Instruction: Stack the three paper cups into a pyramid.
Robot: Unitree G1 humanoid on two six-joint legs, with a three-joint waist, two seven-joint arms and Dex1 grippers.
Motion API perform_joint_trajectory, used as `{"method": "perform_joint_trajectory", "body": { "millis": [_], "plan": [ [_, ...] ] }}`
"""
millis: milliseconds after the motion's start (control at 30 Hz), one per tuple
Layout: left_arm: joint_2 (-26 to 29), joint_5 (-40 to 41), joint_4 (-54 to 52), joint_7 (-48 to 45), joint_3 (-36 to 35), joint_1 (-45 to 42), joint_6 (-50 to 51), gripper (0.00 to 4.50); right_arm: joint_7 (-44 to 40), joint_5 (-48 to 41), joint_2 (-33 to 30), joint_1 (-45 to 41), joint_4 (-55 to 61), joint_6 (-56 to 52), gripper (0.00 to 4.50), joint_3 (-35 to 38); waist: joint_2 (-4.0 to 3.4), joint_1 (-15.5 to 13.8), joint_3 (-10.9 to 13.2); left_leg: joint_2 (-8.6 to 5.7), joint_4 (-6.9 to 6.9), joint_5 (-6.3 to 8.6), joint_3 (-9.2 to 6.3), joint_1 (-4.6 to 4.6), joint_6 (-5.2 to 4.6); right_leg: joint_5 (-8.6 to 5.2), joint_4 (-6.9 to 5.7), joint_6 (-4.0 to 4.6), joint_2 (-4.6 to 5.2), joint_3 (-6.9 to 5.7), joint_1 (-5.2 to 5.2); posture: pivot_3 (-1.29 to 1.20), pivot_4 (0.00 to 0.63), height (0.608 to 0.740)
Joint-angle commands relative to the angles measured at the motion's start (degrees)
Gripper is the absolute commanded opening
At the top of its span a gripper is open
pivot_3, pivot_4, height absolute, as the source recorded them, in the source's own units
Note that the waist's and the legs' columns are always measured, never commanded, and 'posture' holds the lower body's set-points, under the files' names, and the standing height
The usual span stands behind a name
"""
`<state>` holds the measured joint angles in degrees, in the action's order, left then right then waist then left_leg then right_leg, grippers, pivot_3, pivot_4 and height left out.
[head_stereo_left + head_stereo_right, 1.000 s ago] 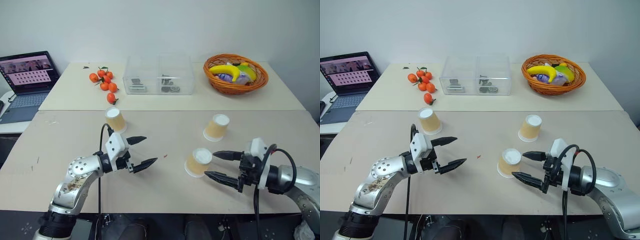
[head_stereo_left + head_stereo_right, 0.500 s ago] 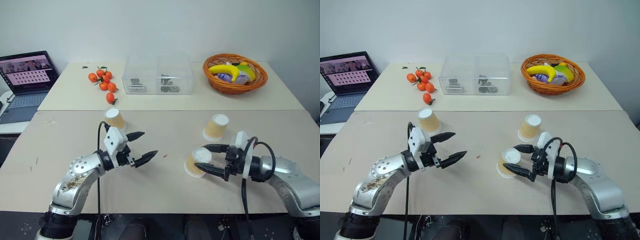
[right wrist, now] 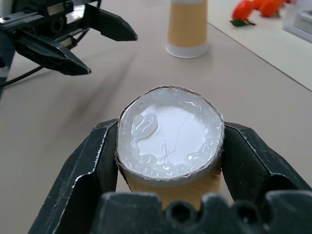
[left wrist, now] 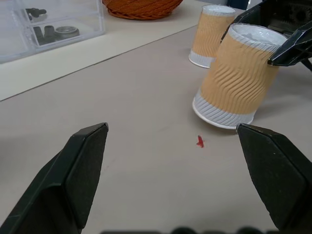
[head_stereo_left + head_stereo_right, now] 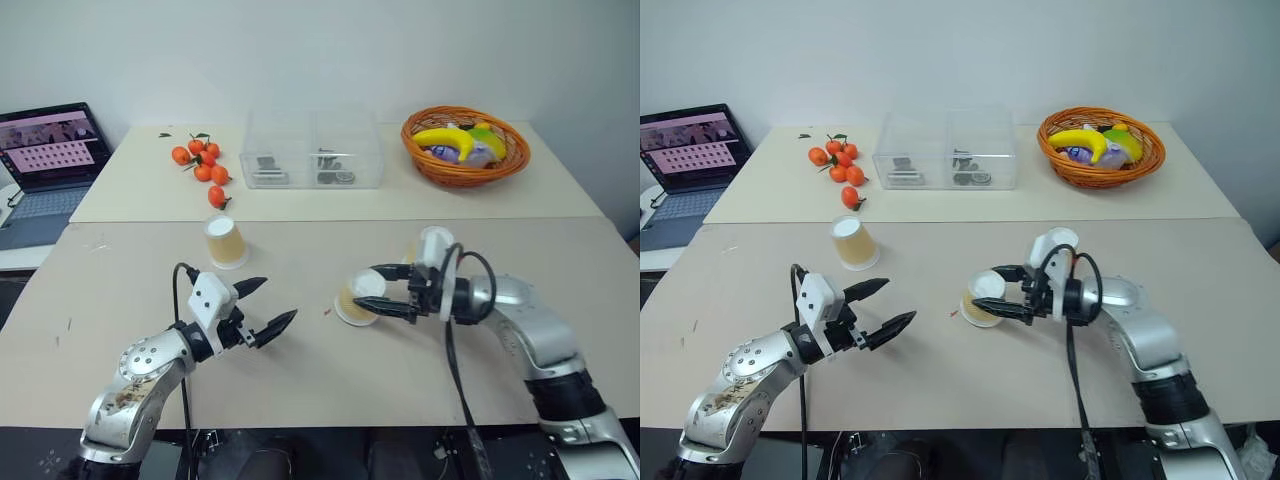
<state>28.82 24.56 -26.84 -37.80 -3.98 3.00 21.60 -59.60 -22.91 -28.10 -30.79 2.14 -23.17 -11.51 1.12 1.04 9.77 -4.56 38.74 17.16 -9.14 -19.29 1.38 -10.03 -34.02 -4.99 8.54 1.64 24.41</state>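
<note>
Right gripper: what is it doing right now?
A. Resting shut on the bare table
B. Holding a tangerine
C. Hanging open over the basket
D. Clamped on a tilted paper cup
D: the right gripper has a black finger on each side of the paper cup, which leans with its rim partly off the table.

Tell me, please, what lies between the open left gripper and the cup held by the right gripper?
Only bare table with a tiny red speck, seen in the left wrist view.

Plain white wall (image 5: 320,50) at back, two beige tables (image 5: 300,390) pushed together w/ seam, even light
</note>
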Motion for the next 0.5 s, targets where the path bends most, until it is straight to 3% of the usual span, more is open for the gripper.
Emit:
{"method": "perform_joint_trajectory", "body": {
  "millis": [33,267,500],
  "plan": [
    [-0.3,-0.44,-3.98,1.88,-1.58,1.9,-1.46,4.5,-2.36,4.03,3.57,-5.45,-7.18,5.82,2.77,-3.68,0.0,-0.01,0.0,0.07,0.0,0.01,-0.01,0.03,0.02,0.05,0.0,0.1,-0.08,0.0,0.01,0.0,0.15,0.728],
    [-1.13,-0.94,-7.91,5.38,-5.1,8.31,-2.76,4.5,-4.92,8.84,11.0,-18.15,-29.4,16.19,2.77,-3.89,-0.02,0.01,0.01,0.26,-0.01,0.03,0.07,-0.03,0.17,0.24,-0.04,0.43,-0.26,0.04,0.3,0.0,0.15,0.728],
    [-2.12,-1.56,-10.89,7.3,-6.71,13.34,-3.96,4.5,-10.17,9.09,12.31,-22.43,-37.75,19.73,2.77,-2.74,-0.02,0.09,0.01,0.38,-0.06,0.08,0.11,-0.08,0.25,0.26,-0.07,0.51,-0.42,0.13,0.49,0.0,0.15,0.728]
  ]
}}
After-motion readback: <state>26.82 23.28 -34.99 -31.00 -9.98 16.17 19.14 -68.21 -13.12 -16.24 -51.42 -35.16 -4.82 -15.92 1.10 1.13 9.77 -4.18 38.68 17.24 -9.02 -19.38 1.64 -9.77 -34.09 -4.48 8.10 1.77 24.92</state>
